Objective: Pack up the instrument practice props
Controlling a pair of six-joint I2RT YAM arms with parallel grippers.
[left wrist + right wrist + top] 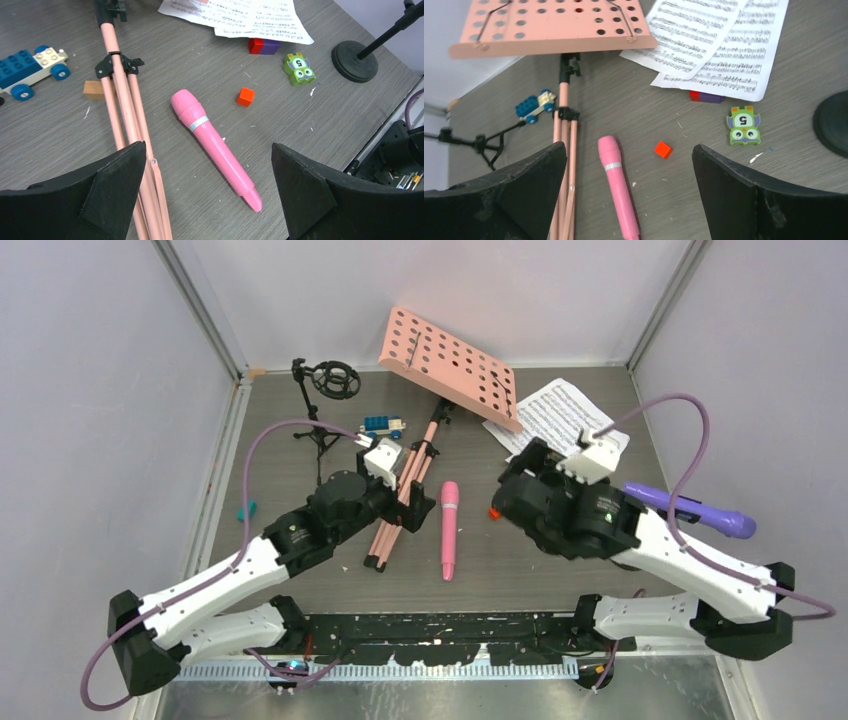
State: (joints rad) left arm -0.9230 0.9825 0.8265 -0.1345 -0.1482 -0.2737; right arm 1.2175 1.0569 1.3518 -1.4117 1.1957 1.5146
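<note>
Gaping empty, left gripper (208,145), right gripper (629,146) — purple microphone (722,516) partly behind right arm (690,562), sheet-music pages (724,50) cropped

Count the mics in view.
2. The pink mic lies mid-table, right of the rack legs; the purple mic is at the right edge, partly behind the right arm. Others may be hidden.

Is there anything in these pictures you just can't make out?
- Sheet music: right wrist view, notes too small to read.
- Red-and-purple block: same view, mostly under the pages.
- Black round base: same view, cut by the right edge.
- Purple microphone: top view, middle covered by something black, unidentifiable.
</note>
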